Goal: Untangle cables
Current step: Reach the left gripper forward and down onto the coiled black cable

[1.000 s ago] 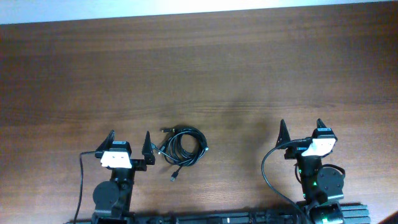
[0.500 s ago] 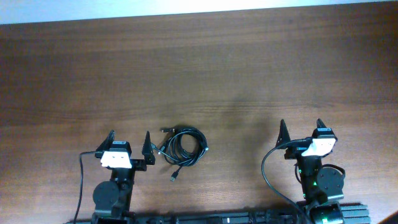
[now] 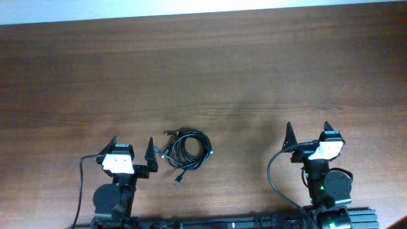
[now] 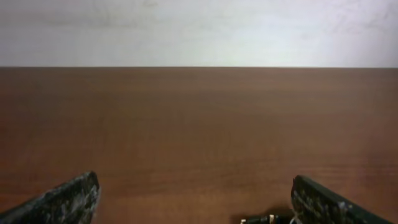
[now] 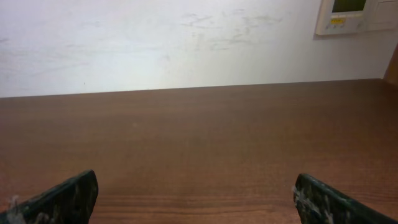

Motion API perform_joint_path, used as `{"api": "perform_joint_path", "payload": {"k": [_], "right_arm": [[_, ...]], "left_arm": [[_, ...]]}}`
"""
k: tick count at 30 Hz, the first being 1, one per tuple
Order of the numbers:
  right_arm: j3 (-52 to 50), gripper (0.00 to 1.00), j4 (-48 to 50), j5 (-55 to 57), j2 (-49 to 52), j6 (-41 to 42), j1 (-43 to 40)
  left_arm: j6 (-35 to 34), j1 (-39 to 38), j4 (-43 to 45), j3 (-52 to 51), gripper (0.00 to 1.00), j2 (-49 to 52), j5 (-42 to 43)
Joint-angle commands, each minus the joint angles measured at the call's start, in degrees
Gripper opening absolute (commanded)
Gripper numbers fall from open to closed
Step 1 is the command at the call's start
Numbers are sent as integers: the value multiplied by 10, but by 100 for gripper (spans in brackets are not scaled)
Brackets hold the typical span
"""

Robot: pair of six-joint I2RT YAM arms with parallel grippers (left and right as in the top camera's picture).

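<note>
Progress is nil, judging by the layout: left gripper (image 3: 132, 141), jaws spread wide and empty, sits just beside the cables (image 3: 186, 152), which lie on the table (image 3: 203, 63) as one looped bundle with all separating left to do. Right gripper (image 3: 308, 127), well apart to the right, is likewise spread wide, holding nothing. Wall panel (image 5: 351, 14) in the right wrist view shows no readable writing.
</note>
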Motion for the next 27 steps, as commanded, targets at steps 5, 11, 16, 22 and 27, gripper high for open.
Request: {"api": "perform_joint_path", "payload": {"k": [5, 11, 16, 22, 27], "right_arm": [[-3, 99, -5, -2, -4, -4, -5], [-3, 99, -5, -2, -4, -4, -5], [-3, 99, -5, -2, -4, -4, -5], [-3, 99, -5, -2, -4, -4, -5], [-3, 99, -5, -2, -4, -4, -5]], "left_arm": [[7, 0, -55, 95, 99, 73, 9], [38, 0, -95, 168, 99, 177, 36], [81, 0, -110, 238, 99, 284, 104], [159, 0, -143, 331, 99, 425, 163], [199, -2, -212, 433, 99, 559, 194]]}}
